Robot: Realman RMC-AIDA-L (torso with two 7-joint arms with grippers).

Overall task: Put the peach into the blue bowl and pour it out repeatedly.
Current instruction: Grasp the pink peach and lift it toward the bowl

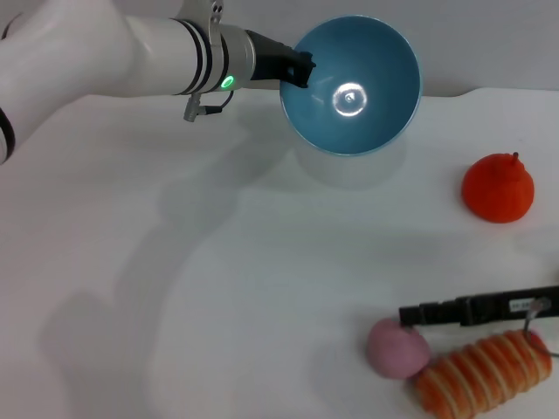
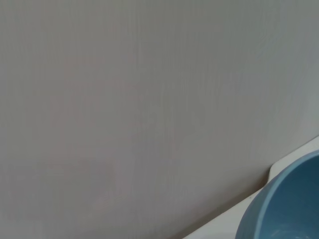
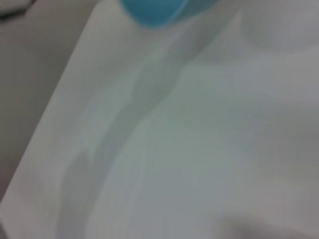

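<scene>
One peach [image 1: 397, 347], one blue bowl [image 1: 351, 85] (tilted, empty), one bread roll [image 1: 483, 373]

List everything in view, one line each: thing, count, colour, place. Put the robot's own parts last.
blue bowl: one, light blue, tipped with its empty inside facing the camera, far centre, held at its rim.
peach: one, pale pink-mauve, on the table near right.
bread roll: one, orange striped, touching the peach's right side.
orange-red fruit: one, stemmed, right side of the table.
table: one, white.
left gripper: black, shut on the bowl's left rim.
right gripper: black, just above the peach.
</scene>
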